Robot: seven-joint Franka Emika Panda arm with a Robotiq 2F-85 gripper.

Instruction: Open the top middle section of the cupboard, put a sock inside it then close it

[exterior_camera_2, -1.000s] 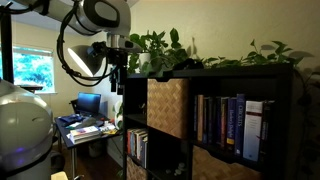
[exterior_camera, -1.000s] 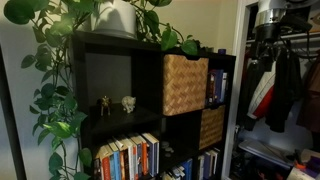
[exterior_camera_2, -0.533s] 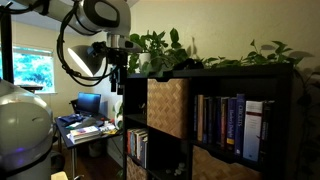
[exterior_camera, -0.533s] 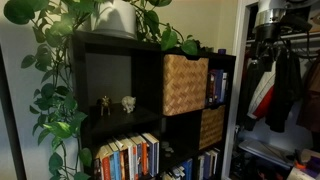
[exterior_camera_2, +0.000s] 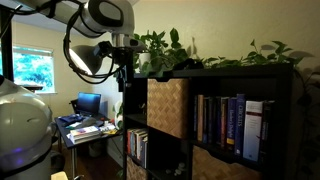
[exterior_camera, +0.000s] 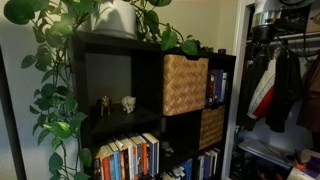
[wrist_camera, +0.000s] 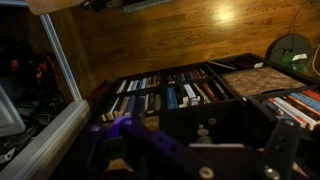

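Note:
The black cube cupboard point(exterior_camera: 120, 60) has a woven wicker drawer in its top middle section, seen in both exterior views point(exterior_camera: 185, 84) point(exterior_camera_2: 168, 106). The drawer is partly open. My gripper hangs from the arm beside the cupboard's end, level with its top point(exterior_camera_2: 122, 72) point(exterior_camera: 265, 30). In the wrist view the gripper point(wrist_camera: 200, 140) looks open and empty, its dark fingers point(wrist_camera: 110, 140) wide apart. No sock is in view.
Leafy plants and a white pot point(exterior_camera: 115, 18) stand on the cupboard. Small figurines point(exterior_camera: 128, 102) sit in the open section. Books point(exterior_camera_2: 225, 120) fill other sections, above a lower wicker drawer point(exterior_camera: 211, 127). Clothes point(exterior_camera: 280, 90) hang beside the cupboard. A desk point(exterior_camera_2: 85, 125) stands behind.
The arm has shifted slightly towards the cupboard. Nothing else has moved.

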